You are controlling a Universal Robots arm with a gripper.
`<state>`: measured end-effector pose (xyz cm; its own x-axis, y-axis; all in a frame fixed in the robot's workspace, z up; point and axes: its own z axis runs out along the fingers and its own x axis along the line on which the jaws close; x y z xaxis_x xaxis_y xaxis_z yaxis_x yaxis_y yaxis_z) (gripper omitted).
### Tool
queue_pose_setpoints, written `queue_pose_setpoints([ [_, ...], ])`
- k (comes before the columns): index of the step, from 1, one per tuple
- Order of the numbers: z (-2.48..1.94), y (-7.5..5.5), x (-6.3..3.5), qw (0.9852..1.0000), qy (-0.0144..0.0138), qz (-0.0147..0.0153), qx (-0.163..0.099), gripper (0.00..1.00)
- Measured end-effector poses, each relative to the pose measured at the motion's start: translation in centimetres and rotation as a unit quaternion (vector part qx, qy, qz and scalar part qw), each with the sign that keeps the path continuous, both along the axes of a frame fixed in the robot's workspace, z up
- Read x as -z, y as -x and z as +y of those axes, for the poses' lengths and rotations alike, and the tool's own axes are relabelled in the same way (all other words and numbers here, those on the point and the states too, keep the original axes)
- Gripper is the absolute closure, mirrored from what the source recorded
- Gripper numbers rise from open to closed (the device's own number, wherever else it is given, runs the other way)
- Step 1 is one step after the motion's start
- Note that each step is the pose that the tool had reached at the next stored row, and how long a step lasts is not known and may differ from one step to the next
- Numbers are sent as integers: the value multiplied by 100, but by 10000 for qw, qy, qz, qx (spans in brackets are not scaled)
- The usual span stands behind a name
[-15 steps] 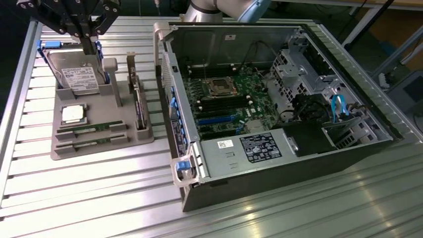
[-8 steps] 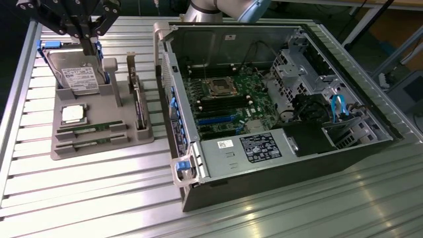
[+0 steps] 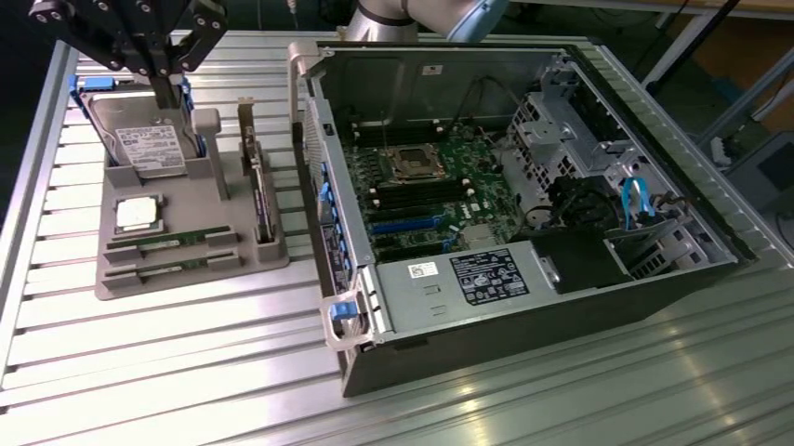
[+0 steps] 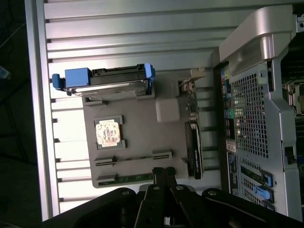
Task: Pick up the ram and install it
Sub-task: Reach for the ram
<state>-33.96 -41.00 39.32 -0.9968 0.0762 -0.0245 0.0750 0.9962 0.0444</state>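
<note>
Two thin green ram sticks lie side by side in slots at the near end of a grey holder tray [image 3: 186, 283]: one ram stick [image 3: 167, 242] and a second ram stick [image 3: 164, 269] closer to the tray's edge. In the wrist view a green ram stick [image 4: 128, 178] runs right up to my fingertips. My gripper [image 3: 167, 93] hangs high over the tray's middle, in front of the hard drive, with its jaws shut and nothing between them. In the wrist view the gripper [image 4: 164, 172] also shows shut. The open computer case [image 3: 496, 307] lies at the exterior view's right, its motherboard [image 3: 422, 186] exposed.
The tray also carries an upright hard drive [image 3: 147, 139] with blue rails, a square silver processor [image 3: 137, 214] and an expansion card [image 3: 257, 186] standing on edge. The case's lifted side wall [image 3: 310, 121] stands between tray and motherboard. A slatted metal table [image 3: 186, 372] lies underneath.
</note>
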Motion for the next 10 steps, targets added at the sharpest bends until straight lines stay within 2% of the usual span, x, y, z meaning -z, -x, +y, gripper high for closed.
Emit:
queue_pose_setpoints([
  [4, -35, 0, 0, 10000, 0, 0, 0, 90],
  [10, -57, 0, 0, 10000, 0, 0, 1, 90],
])
